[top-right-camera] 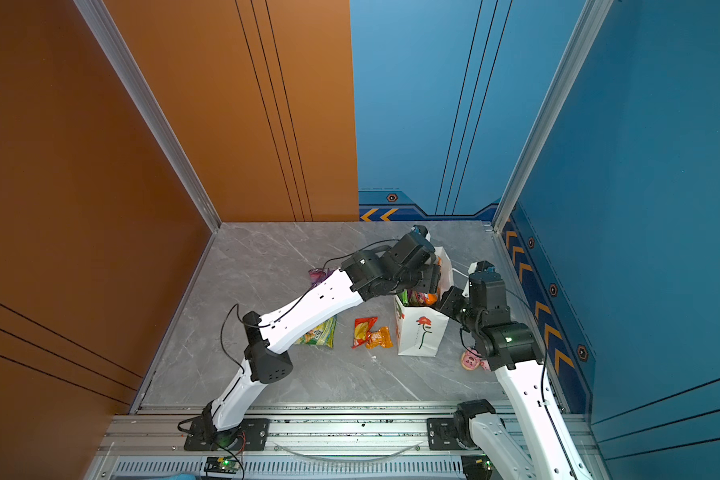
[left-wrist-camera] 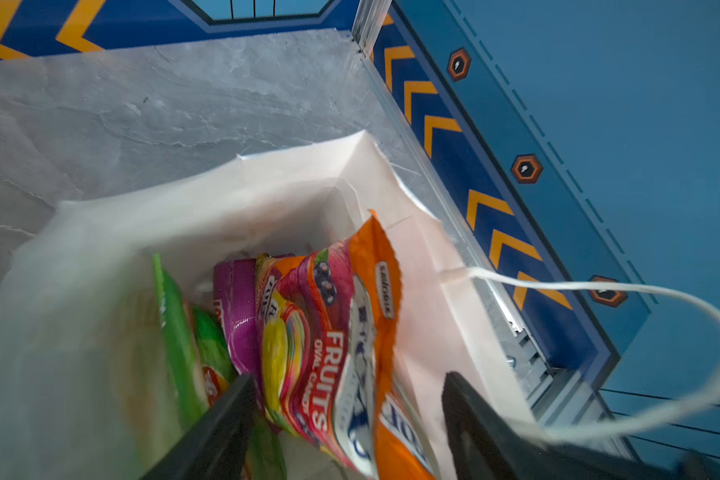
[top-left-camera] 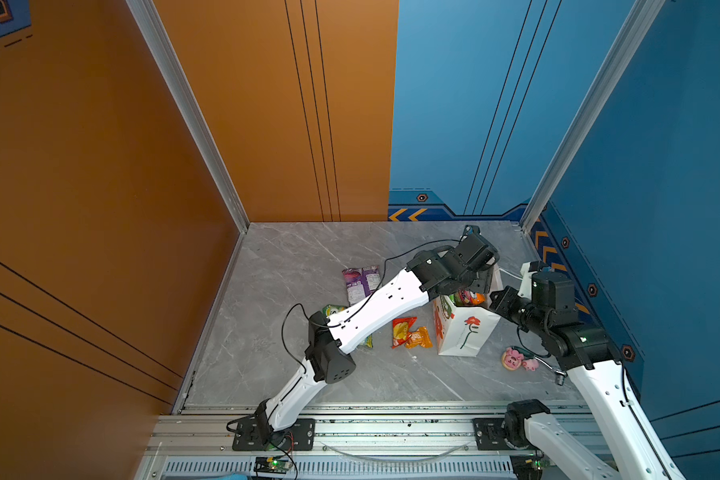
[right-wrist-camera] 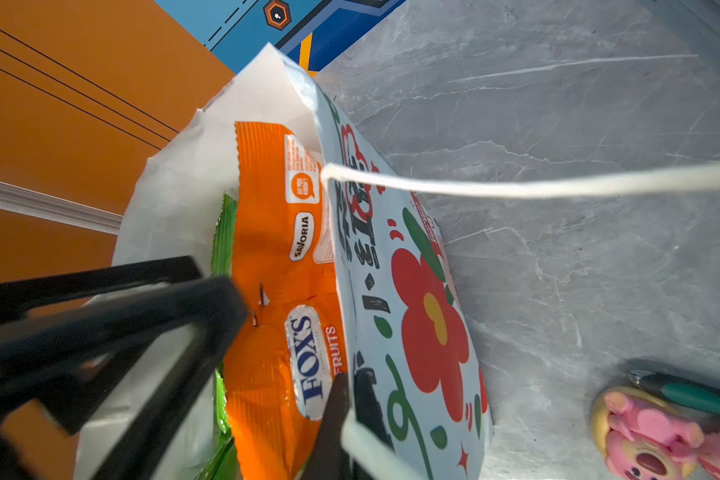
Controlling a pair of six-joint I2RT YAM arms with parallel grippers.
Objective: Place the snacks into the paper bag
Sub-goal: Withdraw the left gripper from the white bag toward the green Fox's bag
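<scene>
Paper bag [top-left-camera: 466, 332]: white with a flower print, upright on the grey table [top-left-camera: 308, 257] toward the right-hand wall. Its mouth is spread wide, apparently so packets drop in without catching the rim.
Right gripper [top-left-camera: 497, 298]: jaws clenched on the bag's rim beside the handle cord [right-wrist-camera: 558, 183], as the right wrist view shows. Judged to be a brace that keeps the bag upright and its mouth open.
Left gripper [left-wrist-camera: 348, 376]: hovers over the bag mouth, jaws spread, grasping nothing. The packet below sits between the fingers unpinched.
FOX'S packet [left-wrist-camera: 329, 332]: orange, fruits flavour, inside the bag. It stands on end against the wall the right gripper holds, top edge near the rim, and reads as just let go.
Green bag [left-wrist-camera: 179, 332]: inside, on edge along the opposite side.
Purple packet [left-wrist-camera: 238, 307]: inside, wedged between the green bag and the FOX'S packet.
Purple grape bag [top-left-camera: 361, 282]: flat on the table, well left of the paper bag, partly under the left arm.
Green packet [top-right-camera: 319, 332]: on the table, largely hidden beneath the left arm.
Red packet [top-left-camera: 402, 330] and small orange packet [top-left-camera: 420, 337]: touching each other, just beside the bag's left face.
Pink pig toys [top-left-camera: 514, 358]: on the table near the right arm. Not snacks, so to be left out.
Progress: three packets seen inside, four outside. About halfway, by judgement.
Next: the left arm likely must lift clear of rim and cord before reaching for another packet.
</scene>
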